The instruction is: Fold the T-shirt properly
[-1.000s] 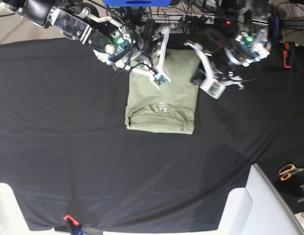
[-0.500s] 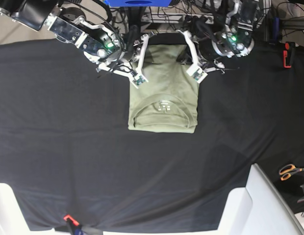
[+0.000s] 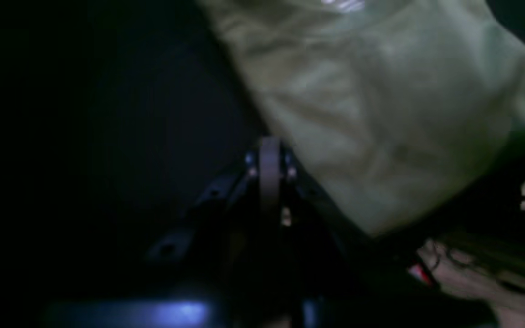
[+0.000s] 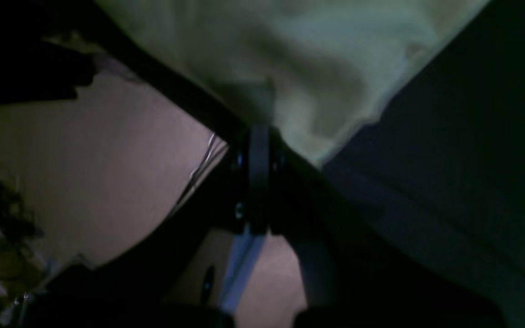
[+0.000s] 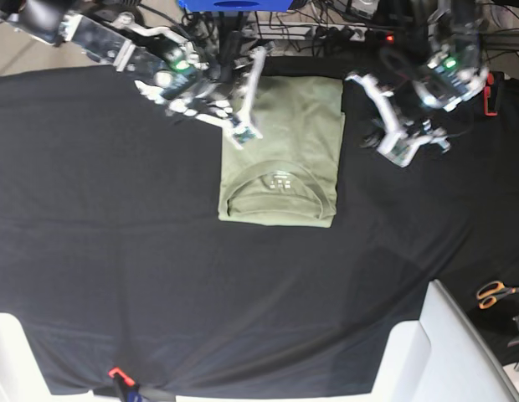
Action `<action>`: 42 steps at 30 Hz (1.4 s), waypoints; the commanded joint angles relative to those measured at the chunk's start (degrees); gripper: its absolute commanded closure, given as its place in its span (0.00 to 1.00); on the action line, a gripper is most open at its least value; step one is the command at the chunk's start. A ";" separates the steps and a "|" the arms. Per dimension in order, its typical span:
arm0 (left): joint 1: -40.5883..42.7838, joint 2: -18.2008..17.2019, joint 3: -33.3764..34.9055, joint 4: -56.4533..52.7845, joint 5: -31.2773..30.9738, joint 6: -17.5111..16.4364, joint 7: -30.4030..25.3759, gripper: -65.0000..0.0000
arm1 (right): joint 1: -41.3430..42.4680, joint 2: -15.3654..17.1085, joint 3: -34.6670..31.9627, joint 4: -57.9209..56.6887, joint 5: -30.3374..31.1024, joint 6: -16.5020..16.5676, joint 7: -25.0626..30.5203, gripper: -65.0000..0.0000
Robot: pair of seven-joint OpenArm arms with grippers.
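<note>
Covering nearly the whole table, a black cloth (image 5: 117, 251) lies flat under everything, with a white edge of furniture (image 5: 444, 335) at the near right corner and orange-handled scissors (image 5: 494, 293) beside it. Cables and a blue box (image 5: 234, 4) crowd the far edge.

On the cloth, toward the far middle, lies the T-shirt (image 5: 280, 159), pale sage green, folded into a tall rectangle with the neckline and its small white label (image 5: 280, 179) facing up near the front edge.

Both arms reach in from the far side. The right arm slants across from the base view's left, its right gripper (image 5: 243, 134) sitting at the shirt's far left edge, fingers pressed together; whether they pinch any cloth cannot be told. Its wrist view shows green fabric just past the tips. The left arm bends down on the opposite side, its left gripper (image 5: 393, 149) over bare black cloth, just beside the shirt's right edge and apart from it, fingers pressed together on nothing.
</note>
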 commanded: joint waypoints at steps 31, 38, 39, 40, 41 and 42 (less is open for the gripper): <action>15.00 3.20 3.90 -39.28 13.76 1.59 -30.78 1.00 | -27.05 6.47 23.40 -38.89 -11.23 12.10 24.19 1.00; -5.48 5.93 4.51 -78.58 20.00 10.11 -38.69 1.00 | -13.33 -6.01 23.66 -86.10 -34.62 23.70 43.00 1.00; -9.09 5.93 4.51 -85.88 19.91 10.64 -41.24 1.00 | -11.22 -6.89 23.58 -91.81 -35.06 24.05 48.36 1.00; -12.16 5.93 4.60 -91.85 20.00 11.08 -43.70 1.00 | -9.91 -7.24 23.58 -95.86 -35.06 24.05 53.11 1.00; -14.45 5.93 4.60 -96.69 20.00 11.35 -45.98 1.00 | -8.94 -7.33 23.58 -98.32 -35.06 24.05 56.71 1.00; -16.73 5.93 4.60 -100.29 20.00 11.61 -48.09 1.00 | -8.32 -7.33 23.66 -99.55 -35.06 24.05 59.79 1.00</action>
